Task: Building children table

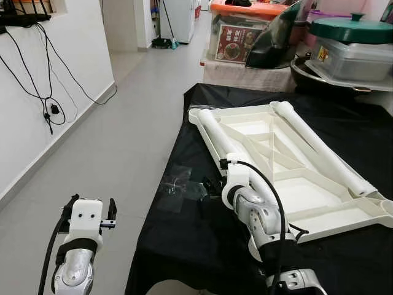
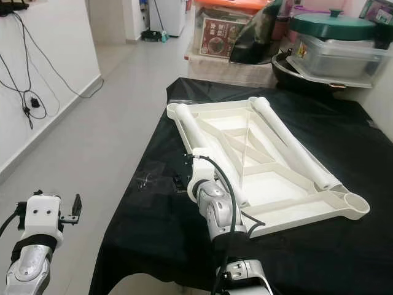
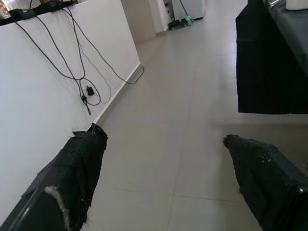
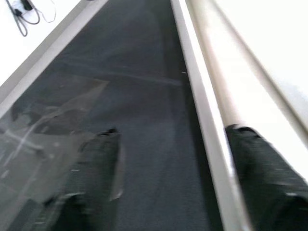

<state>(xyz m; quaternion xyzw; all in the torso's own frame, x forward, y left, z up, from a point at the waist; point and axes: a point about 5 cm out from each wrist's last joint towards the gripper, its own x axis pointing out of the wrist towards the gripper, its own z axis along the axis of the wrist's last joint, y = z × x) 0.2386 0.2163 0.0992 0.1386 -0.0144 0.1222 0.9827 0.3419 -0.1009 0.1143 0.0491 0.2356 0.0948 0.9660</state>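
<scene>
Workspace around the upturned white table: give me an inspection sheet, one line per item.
Surface: black cloth covers the work table.
Job's things: white tabletop lies underside up; two white legs lie along it.
Clutter: clear plastic bag on the cloth beside the tabletop.
Grippers: right gripper open, straddling the tabletop's left edge over the cloth; left gripper open, idle above the floor.
Cables: black wires hang down the white wall; a black cable loops along the right arm.
Surroundings: tiled floor; green-lidded pot and boxes beyond the table.
</scene>
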